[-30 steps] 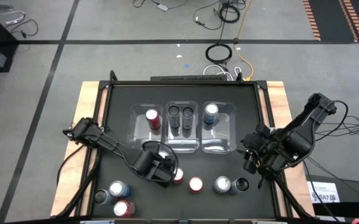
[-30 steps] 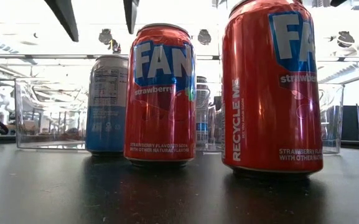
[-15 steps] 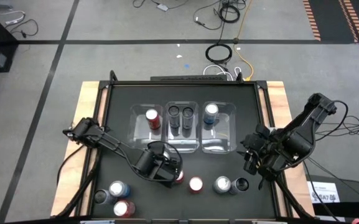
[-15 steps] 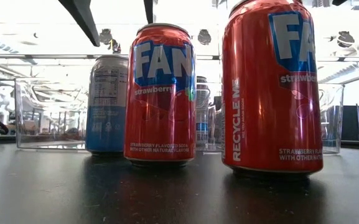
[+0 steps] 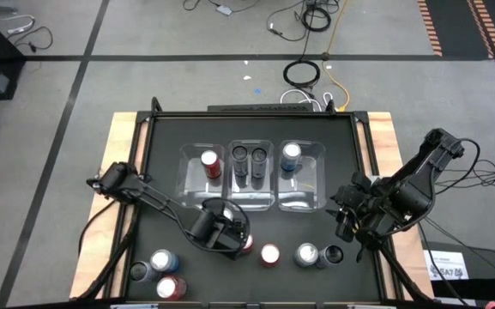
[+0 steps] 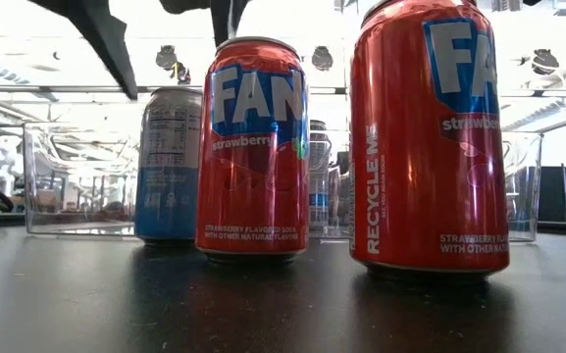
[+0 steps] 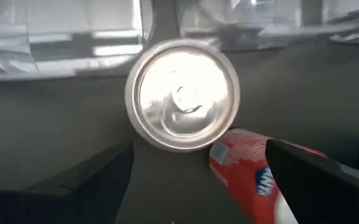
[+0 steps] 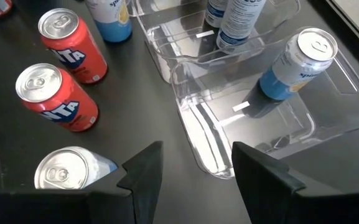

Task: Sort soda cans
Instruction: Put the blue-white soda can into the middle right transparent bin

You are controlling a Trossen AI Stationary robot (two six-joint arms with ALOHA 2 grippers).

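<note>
A silver-blue soda can [image 5: 245, 244] stands upright on the black table, and its silver top [image 7: 182, 93] is large in the left wrist view. My left gripper [image 5: 230, 233] hovers open just above it, pointing steeply down. Its two fingers [image 7: 79, 183] straddle the can without touching it, and in the low view they hang over the can [image 6: 253, 147]. My right gripper [image 5: 347, 225] waits open and empty near the table's right edge, beside the right bin [image 8: 279, 118]. More cans stand near the front edge: red [image 5: 269, 254], silver-blue [image 5: 305, 254] and dark [image 5: 333, 254].
Three clear bins stand side by side at mid-table. The left one [image 5: 197, 182] holds a red can, the middle one [image 5: 251, 190] holds two dark cans, and the right one [image 5: 309, 184] holds a silver-blue can. Three more cans [image 5: 163, 273] stand at the front left corner.
My left gripper has sunk toward the silver-blue can's top, its fingers still spread. The cans have not moved.
</note>
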